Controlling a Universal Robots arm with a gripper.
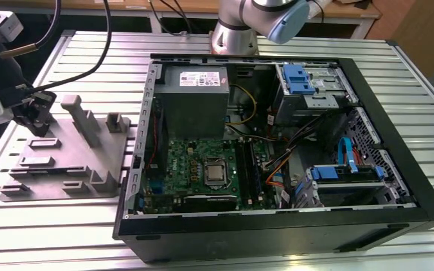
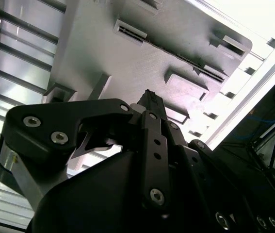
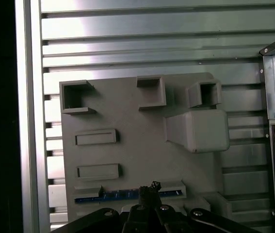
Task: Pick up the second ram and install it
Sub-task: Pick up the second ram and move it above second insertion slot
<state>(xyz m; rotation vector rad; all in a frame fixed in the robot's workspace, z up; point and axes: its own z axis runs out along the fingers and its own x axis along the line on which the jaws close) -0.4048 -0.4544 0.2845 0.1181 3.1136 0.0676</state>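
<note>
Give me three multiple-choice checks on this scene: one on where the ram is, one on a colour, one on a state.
1. Where is the second ram? A lifted clear in the air; B in the grey fixture plate; C on the floor.
2. The motherboard is: A green; B red; C white.
3. The computer case is: A shut; B upside down; C open-sided.
Answers: 1 B, it lies in a slot of the plate, close by the gripper. 2 A, the board shows green. 3 C, its inside is in plain sight.
</note>
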